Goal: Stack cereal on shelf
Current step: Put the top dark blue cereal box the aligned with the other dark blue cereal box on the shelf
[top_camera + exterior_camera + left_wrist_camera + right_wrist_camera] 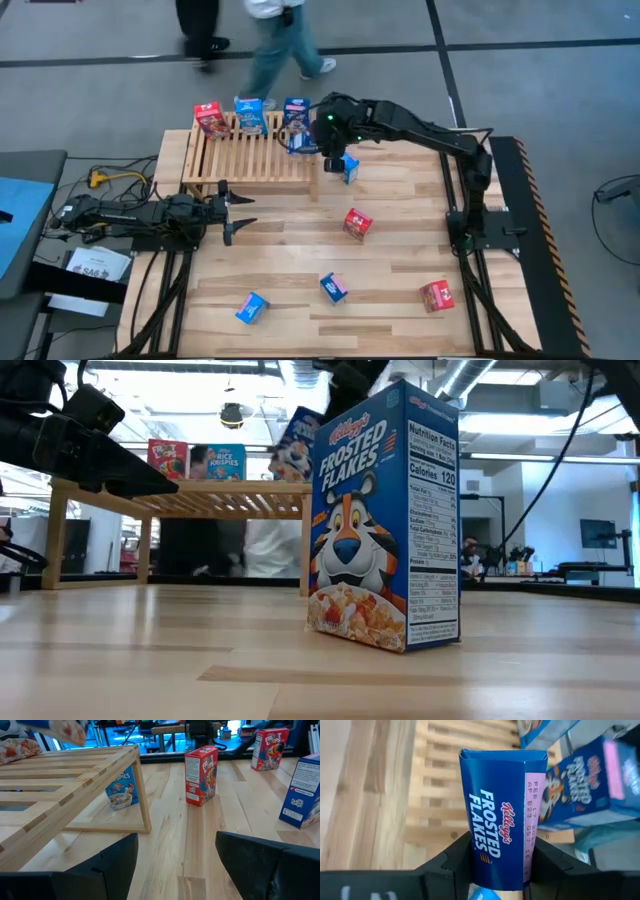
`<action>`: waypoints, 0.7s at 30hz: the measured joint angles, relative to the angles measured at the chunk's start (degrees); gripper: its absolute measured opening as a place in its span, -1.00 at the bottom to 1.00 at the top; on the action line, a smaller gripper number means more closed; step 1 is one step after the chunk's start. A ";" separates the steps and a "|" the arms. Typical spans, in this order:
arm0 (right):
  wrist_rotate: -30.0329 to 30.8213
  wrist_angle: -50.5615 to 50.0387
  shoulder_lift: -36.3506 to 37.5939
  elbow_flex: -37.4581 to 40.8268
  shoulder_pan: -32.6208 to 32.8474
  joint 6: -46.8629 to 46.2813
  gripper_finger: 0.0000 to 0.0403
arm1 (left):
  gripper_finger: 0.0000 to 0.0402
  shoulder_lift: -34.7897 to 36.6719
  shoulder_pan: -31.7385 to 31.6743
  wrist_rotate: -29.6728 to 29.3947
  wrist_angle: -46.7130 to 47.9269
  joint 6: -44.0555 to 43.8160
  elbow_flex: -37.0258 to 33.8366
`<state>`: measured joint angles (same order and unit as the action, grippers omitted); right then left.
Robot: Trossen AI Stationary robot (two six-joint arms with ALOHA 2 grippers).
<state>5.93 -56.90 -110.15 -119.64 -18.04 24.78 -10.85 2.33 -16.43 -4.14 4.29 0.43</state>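
The shelf point(250, 150), a low slatted wood rack, stands at the table's far left. On its far edge stand a red cereal box point(210, 118) and two blue ones point(249, 115) point(296, 112). My right gripper point(305, 142) hovers over the shelf's right end, shut on a blue Frosted Flakes box point(495, 815). Several more cereal boxes rest on their bases on the table: blue point(349, 168), red point(357, 224), blue point(333, 288), blue point(252, 308), red point(437, 296). My left gripper point(235, 210) waits open near the shelf's front, holding nothing. My right gripper pinches the blue box between its two fingers point(455, 857) at the end nearest the wrist point(480, 865), one finger on each opposite face. It comes slanting down from the table's right. The box reaches out past the fingertips, lifted clear above the shelf's slats.
A person point(285, 40) walks past beyond the table's far edge. In the low view a large Frosted Flakes box point(385, 520) stands close in front of the camera. Bare planks lie between the shelf and the scattered boxes.
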 joint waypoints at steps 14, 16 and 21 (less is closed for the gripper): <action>-1.75 -0.10 -0.81 -0.34 -1.38 2.43 -0.08 | 0.29 0.00 0.00 0.04 0.00 0.00 -0.02; -1.76 0.04 -0.81 -0.34 -1.36 2.73 -0.04 | 0.29 0.00 0.00 0.04 0.00 0.00 -0.01; -1.77 1.16 -0.81 -0.34 -1.39 2.71 0.08 | 0.29 0.00 0.00 0.04 0.00 0.00 -0.01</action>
<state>4.16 -55.74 -110.96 -119.98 -19.43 27.49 -10.85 2.33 -16.38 -4.14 4.29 0.41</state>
